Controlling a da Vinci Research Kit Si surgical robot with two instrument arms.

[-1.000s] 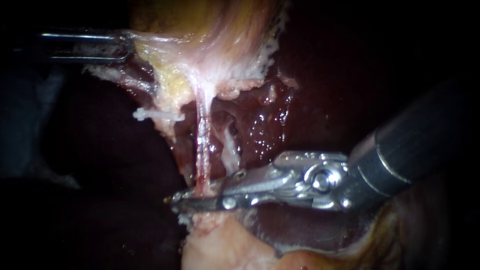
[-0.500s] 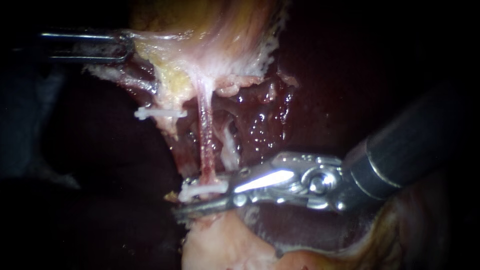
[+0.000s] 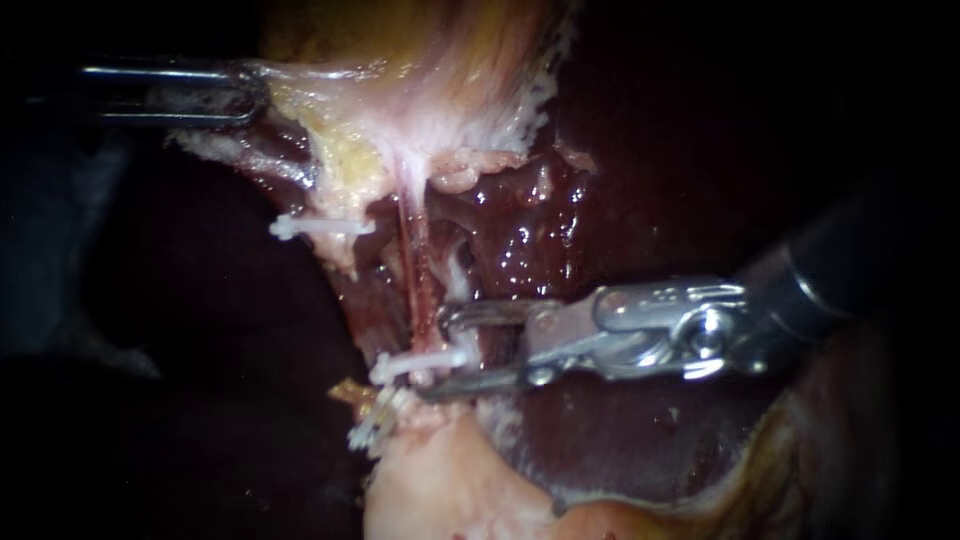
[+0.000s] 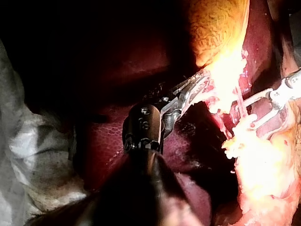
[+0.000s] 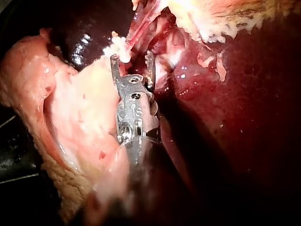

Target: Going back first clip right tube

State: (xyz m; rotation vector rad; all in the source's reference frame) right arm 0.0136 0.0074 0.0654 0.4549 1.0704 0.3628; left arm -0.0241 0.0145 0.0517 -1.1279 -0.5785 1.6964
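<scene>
A thin pink tube (image 3: 412, 270) runs down from the gallbladder (image 3: 430, 70) to pale tissue below. A white clip (image 3: 415, 363) sits across the tube's lower end. My right instrument (image 3: 436, 353) comes in from the right; its jaws stand open and empty, their tips around the clip's right end. In the right wrist view the open jaws (image 5: 131, 60) stand just short of the clip (image 5: 120, 48). My left instrument (image 3: 248, 92) is shut on the gallbladder's edge at the upper left and holds it up, as the left wrist view (image 4: 196, 86) also shows.
A second white clip (image 3: 320, 227) sits on the tissue strand to the left, higher up. A whitish strand (image 3: 458, 285) runs just right of the tube. Dark red liver (image 3: 640, 160) lies behind; pale fatty tissue (image 3: 450, 490) lies below the jaws.
The right instrument's jaws, shut across the tube a second ago, have opened and left the white clip on it. The instrument has drawn back to the right. The left instrument has not moved.
</scene>
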